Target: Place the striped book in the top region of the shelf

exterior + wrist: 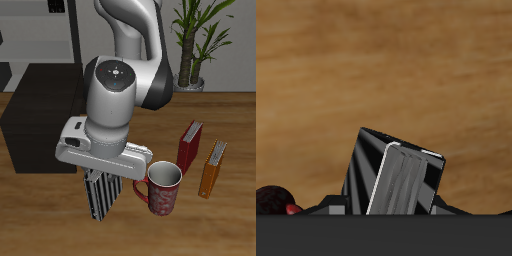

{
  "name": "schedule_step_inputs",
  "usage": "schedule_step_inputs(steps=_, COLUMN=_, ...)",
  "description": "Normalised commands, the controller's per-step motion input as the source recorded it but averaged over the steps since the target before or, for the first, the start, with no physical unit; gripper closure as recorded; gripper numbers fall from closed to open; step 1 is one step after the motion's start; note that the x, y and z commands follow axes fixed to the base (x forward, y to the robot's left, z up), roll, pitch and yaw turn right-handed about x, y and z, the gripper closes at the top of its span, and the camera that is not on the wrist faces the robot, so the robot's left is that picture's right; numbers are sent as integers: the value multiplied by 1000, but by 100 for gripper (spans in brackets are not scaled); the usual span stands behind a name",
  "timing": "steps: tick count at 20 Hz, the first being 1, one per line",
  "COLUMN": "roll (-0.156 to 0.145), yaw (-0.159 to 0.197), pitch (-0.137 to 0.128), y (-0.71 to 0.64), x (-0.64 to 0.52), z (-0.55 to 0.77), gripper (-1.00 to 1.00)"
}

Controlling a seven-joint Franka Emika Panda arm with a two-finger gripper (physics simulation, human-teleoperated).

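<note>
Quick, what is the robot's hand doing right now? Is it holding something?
End effector: closed on the striped book, lifted off the table beside the mug.

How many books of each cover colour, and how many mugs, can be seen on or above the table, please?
Striped book, held in the gripper: 1
Red book: 1
Orange book: 1
Red mug: 1
Total: 4
</note>
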Motion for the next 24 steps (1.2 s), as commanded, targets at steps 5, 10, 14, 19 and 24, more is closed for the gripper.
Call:
schedule_step_inputs(steps=5, roll=9, yaw=33, pitch=-56, y=-2, x=-472, z=422, gripper=100)
schedule_step_inputs(steps=10, roll=1, yaw=27, pitch=-53, y=-38, x=-450, z=340, gripper=100)
schedule_step_inputs(steps=14, roll=7, yaw=38, pitch=-20, y=-52, x=-327, z=187, gripper=100)
schedule_step_inputs(steps=19, roll=2, yaw=3, pitch=-23, y=-76, x=-531, z=315, gripper=100)
schedule_step_inputs(steps=24, roll=-13, yaw=9, pitch=-18, y=1, x=-462, z=181, gripper=100)
